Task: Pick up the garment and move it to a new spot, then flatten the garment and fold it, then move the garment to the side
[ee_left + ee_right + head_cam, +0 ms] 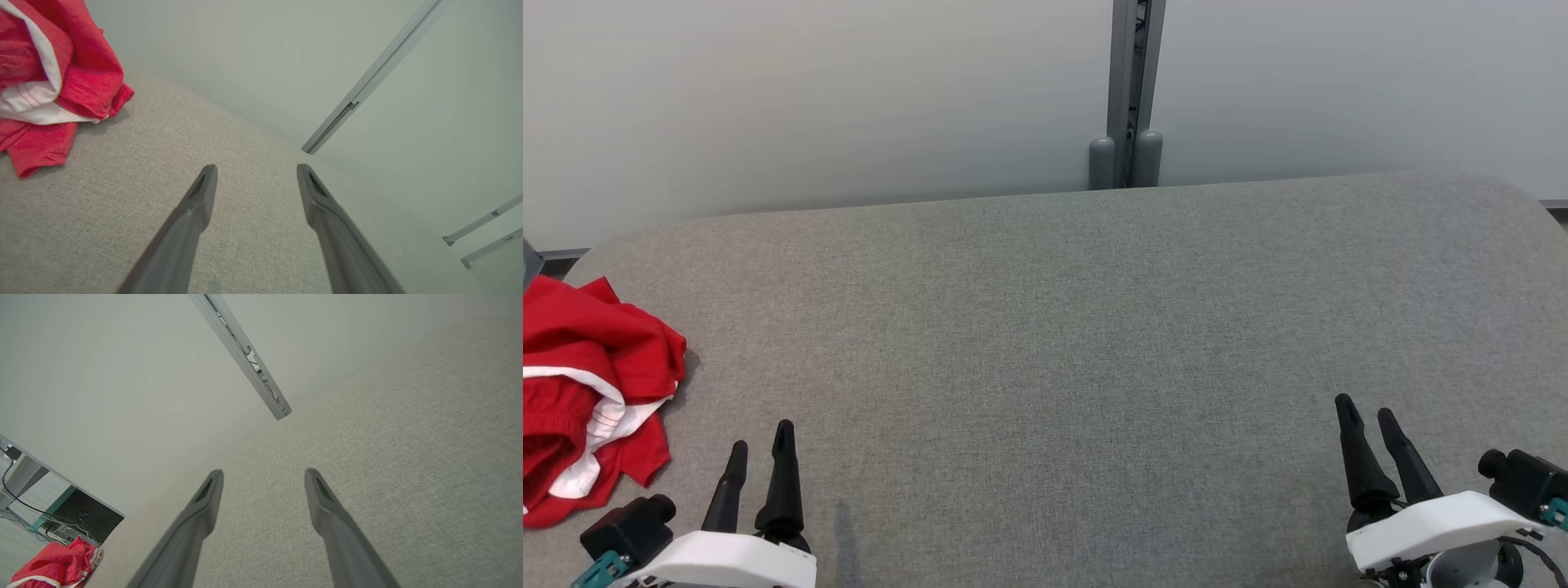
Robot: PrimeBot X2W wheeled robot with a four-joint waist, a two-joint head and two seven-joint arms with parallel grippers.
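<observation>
A red garment (pixel 592 392) with white trim lies crumpled at the left edge of the grey fabric table (pixel 1062 343). It also appears at the upper left of the left wrist view as the garment (pixel 53 77), and far off in the right wrist view as the garment (pixel 57 565). My left gripper (pixel 761 437) is open at the lower left, just right of the garment and apart from it, nothing between its fingers (pixel 200 196). My right gripper (pixel 1365 411) is open at the lower right, far from the garment, with its fingers (pixel 208 498) over bare fabric.
A pale wall runs behind the table, with a grey vertical post (pixel 1131 98) at the back middle. The table has rounded far corners. Dark equipment with cables (pixel 77 516) stands beyond the table's left end.
</observation>
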